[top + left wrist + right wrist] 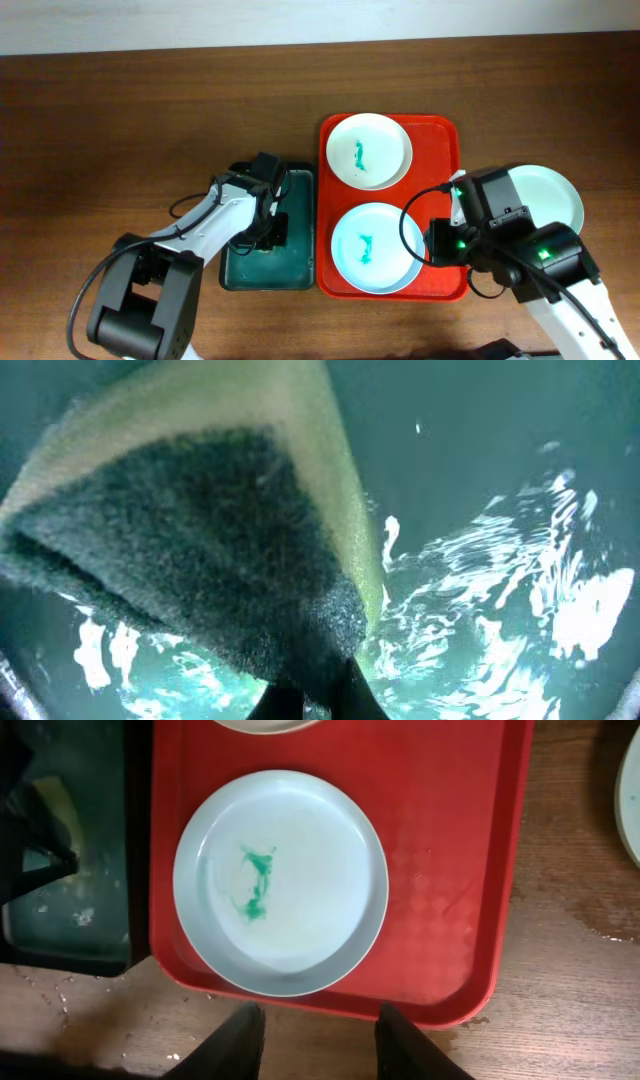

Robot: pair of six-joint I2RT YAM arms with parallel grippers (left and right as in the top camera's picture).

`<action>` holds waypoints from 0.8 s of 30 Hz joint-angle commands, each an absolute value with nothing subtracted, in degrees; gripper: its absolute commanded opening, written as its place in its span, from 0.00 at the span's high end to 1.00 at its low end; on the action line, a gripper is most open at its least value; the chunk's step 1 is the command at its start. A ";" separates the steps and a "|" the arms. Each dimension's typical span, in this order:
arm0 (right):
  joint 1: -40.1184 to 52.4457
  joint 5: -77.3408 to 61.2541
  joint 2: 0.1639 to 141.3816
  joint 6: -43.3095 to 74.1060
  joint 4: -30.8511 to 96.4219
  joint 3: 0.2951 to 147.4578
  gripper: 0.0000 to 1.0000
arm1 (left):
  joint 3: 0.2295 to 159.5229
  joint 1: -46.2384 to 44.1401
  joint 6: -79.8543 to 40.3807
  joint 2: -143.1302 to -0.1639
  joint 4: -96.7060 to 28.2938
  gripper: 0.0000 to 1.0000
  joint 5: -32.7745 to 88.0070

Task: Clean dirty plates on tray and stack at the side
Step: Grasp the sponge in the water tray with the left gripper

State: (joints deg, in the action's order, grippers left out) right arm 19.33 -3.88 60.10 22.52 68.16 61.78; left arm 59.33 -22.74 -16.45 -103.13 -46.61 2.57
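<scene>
On the red tray (445, 200) lie two plates, each with a teal smear: a white plate (368, 150) at the back and a pale blue plate (368, 248) in front. A pale green plate (548, 192) rests on the table right of the tray, partly under my right arm. My right gripper (320, 1020) stands open and empty over the right part of the tray, facing the blue plate (280, 880). My left gripper (315, 695) is down in the green basin (300, 270), shut on the corner of a green-and-yellow sponge (200, 540).
Water glints in the basin (500, 560), which stands against the tray's left side. In the right wrist view the basin (80, 870) shows at left and the green plate's edge (632, 800) at right. Wet spots mark the wood near the tray.
</scene>
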 commanded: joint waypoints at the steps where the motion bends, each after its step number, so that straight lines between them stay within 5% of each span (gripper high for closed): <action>1: 19.88 -2.72 60.88 22.98 68.18 61.28 0.62 | 60.71 -23.09 -16.19 -105.69 -48.01 0.99 4.34; 2: 19.86 -2.72 60.90 22.98 68.16 61.30 0.62 | 63.07 -23.09 -16.16 -103.85 -51.31 0.73 4.05; 3: 19.86 -2.72 60.90 23.00 68.16 61.30 0.62 | 64.12 -22.96 -16.14 -102.80 -52.53 0.56 3.60; 5: 19.86 -2.70 60.90 22.98 68.16 61.30 0.62 | 64.77 -22.72 -16.16 -100.55 -52.01 0.40 1.32; 9: 19.86 -2.72 60.93 23.00 68.05 61.30 0.62 | 61.01 -22.72 -16.19 -100.90 -45.47 0.38 -7.14; 12: 19.88 -2.74 60.93 23.00 67.99 61.28 0.62 | 56.47 -22.72 -16.16 -101.69 -35.55 0.50 -6.92; 14: 19.88 -2.76 60.90 23.00 68.07 61.28 0.62 | 55.07 -22.72 -16.16 -102.04 -29.95 1.00 -6.42; 17: 19.88 -3.18 60.90 23.00 68.18 61.28 0.62 | 56.27 -22.72 -14.13 -101.84 -32.40 1.00 -3.70; 18: 19.86 -3.16 60.90 23.00 68.18 61.30 0.62 | 57.52 -22.72 -13.13 -101.58 -34.54 0.91 -1.45; 21: 19.88 -3.16 60.90 22.98 68.18 61.30 0.62 | 59.75 -22.72 -13.15 -101.23 -40.51 0.27 -0.36; 24: 19.88 -3.16 60.90 22.98 68.18 61.28 0.62 | 59.75 -22.72 -13.15 -101.23 -43.44 0.18 -0.36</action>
State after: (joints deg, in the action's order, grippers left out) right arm 19.33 -3.88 60.82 22.55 68.16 61.56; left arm 58.67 -22.81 -14.06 -101.69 -41.82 -1.67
